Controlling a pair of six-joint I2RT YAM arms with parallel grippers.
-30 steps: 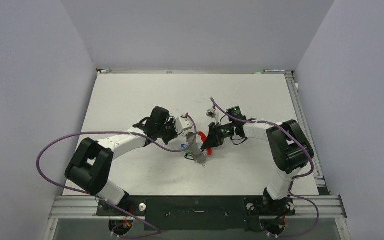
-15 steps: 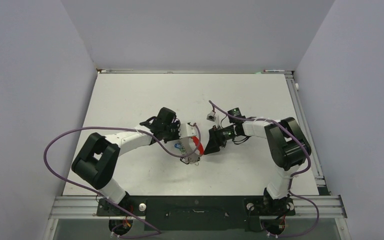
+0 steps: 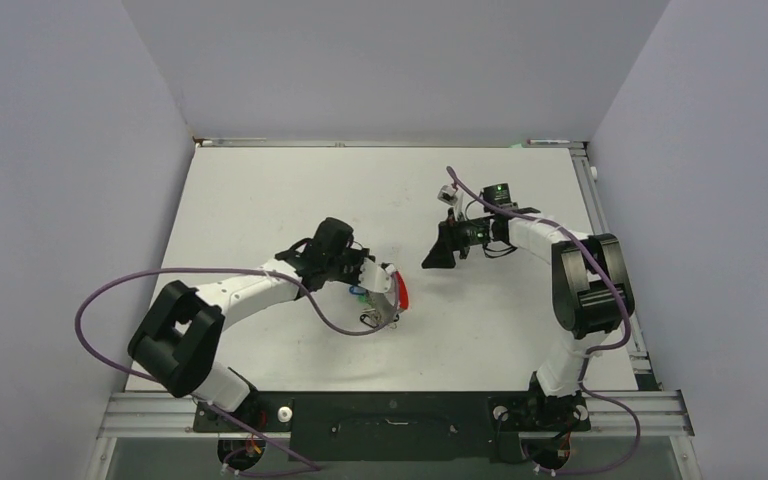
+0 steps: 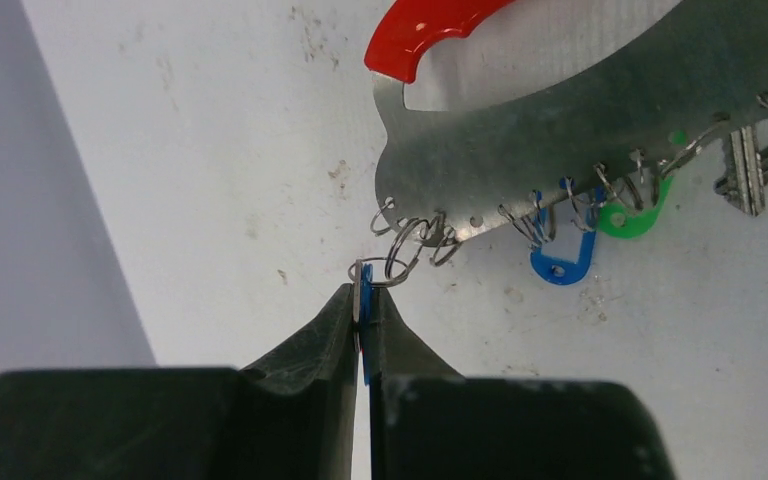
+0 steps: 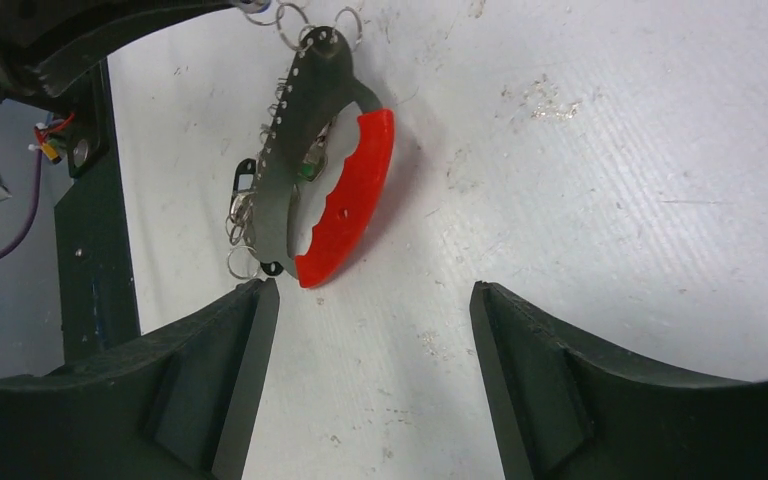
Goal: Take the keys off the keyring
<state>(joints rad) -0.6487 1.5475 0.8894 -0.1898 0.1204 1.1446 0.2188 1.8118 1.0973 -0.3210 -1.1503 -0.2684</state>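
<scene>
The white table [image 3: 260, 200] carries, near its middle, the crescent-shaped keyring [image 3: 392, 295] of silvery-grey sheet metal with a bright red grip [image 5: 345, 200]. The right gripper [image 5: 372, 290] stands well apart from the keyring, on its far-right side, with jaws spread wide and nothing between them. The left gripper [image 4: 363, 305] is just beside the keyring's pierced grey edge, jaws clenched on a small blue plastic tag [image 4: 366, 285] that is linked to that edge by wire split rings [image 4: 407, 250]. Tiny metal keys [image 4: 750, 165] with blue, green and black tags hang along the same edge.

left tool [image 4: 363, 312] pinched tight; right tool [image 5: 372, 300] spread wide, well apart from it.
</scene>
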